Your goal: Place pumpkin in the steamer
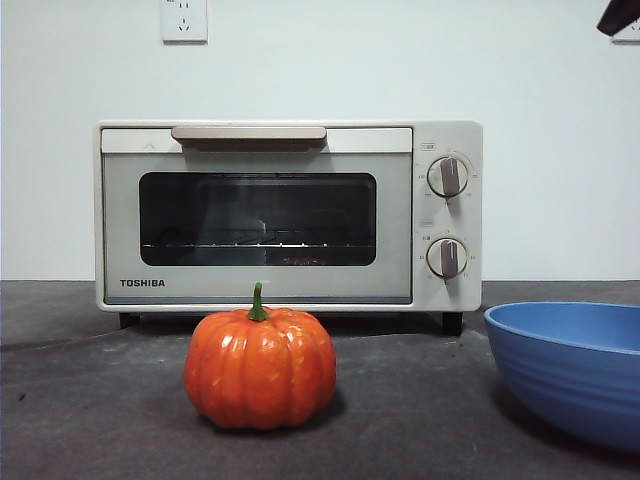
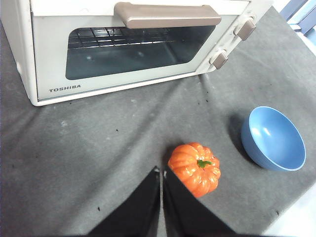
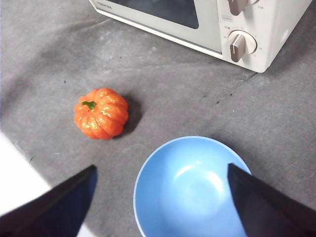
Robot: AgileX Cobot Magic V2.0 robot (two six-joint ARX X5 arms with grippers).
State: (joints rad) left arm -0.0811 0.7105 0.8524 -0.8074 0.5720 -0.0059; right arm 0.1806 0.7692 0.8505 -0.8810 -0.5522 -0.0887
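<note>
The small orange ribbed pumpkin with a green stem stands upright on the dark grey table mat, in front of the white Toshiba oven, whose door is shut. My left gripper is shut and empty, held high above the mat just beside the pumpkin. My right gripper is open wide and empty, held above a blue bowl, with the pumpkin off to one side. Neither gripper touches the pumpkin.
The blue bowl stands at the front right, next to the pumpkin. The oven has a handle along the door's top and two knobs on its right. One arm's black tip shows at the top right corner.
</note>
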